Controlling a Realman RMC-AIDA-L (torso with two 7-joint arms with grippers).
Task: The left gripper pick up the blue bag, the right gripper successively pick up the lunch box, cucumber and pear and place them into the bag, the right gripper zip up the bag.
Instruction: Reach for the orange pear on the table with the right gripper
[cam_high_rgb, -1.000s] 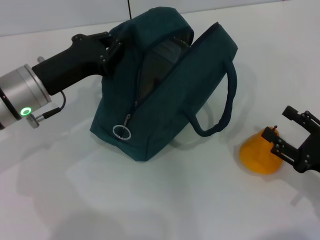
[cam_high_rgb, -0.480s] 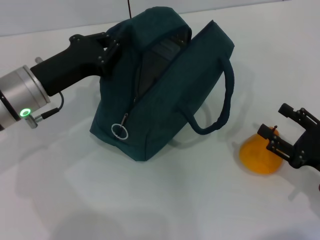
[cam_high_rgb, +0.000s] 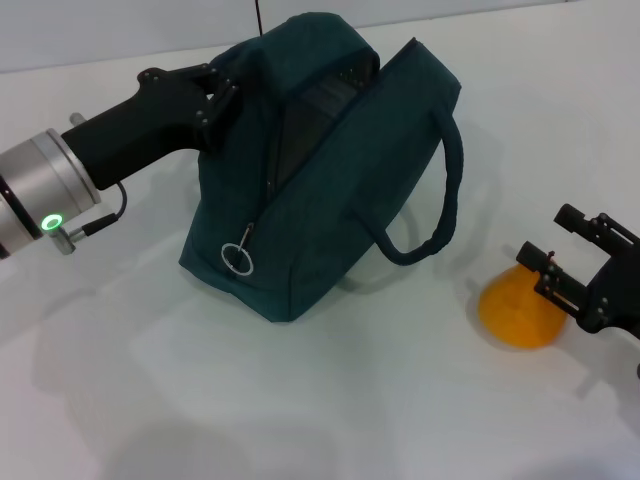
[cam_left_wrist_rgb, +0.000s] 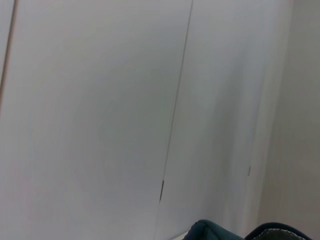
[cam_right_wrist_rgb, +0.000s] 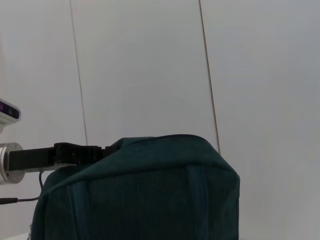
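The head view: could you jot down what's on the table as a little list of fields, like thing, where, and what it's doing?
blue bag: centre of table, tilted, zipper partly open, ring pull hanging at the front
left gripper: shut on the blue bag at its upper far edge
pear: on the table, to the bag's right
right gripper: open, fingers either side of the pear's stem end
lunch box, cucumber: not visible
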